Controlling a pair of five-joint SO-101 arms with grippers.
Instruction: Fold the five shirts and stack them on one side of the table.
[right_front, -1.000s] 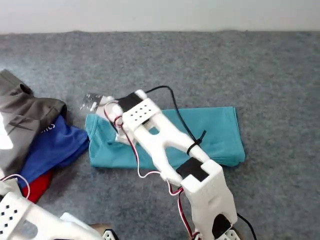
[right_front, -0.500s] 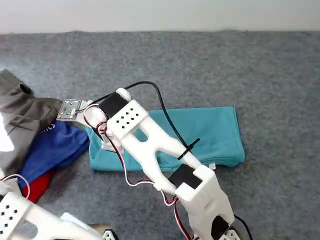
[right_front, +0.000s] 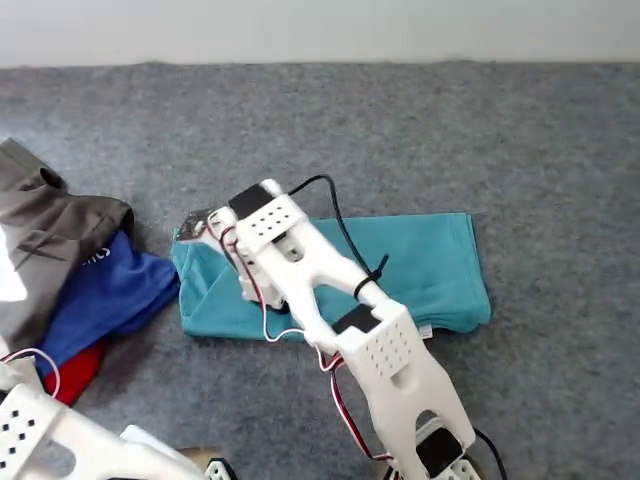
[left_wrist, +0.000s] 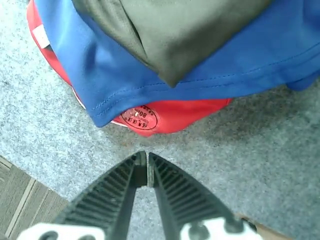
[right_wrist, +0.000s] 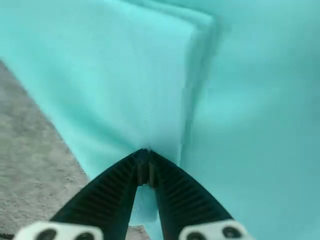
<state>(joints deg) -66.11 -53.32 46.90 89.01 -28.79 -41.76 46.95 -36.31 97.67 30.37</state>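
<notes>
A teal shirt (right_front: 430, 265) lies folded into a wide rectangle at the middle of the table. My right gripper (right_front: 200, 228) is at its left end. In the right wrist view that gripper (right_wrist: 145, 167) is shut, its tips resting on the teal shirt (right_wrist: 240, 100) close to its edge. At the left edge lies a loose pile: a dark grey shirt (right_front: 40, 250) on top, a blue shirt (right_front: 110, 290) under it, and a red shirt (right_front: 75, 370) lowest. My left gripper (left_wrist: 147, 172) is shut over bare carpet just short of the red shirt (left_wrist: 185, 112).
Grey carpet (right_front: 520, 140) covers the table, with open room behind and right of the teal shirt. A white wall (right_front: 320, 30) runs along the far edge. The left arm's body (right_front: 40, 435) sits at the near left corner. A strip of floor (left_wrist: 20, 200) shows past the carpet's edge.
My right gripper came down a little at the teal shirt's left end and shut. The shirts and the left arm stayed put.
</notes>
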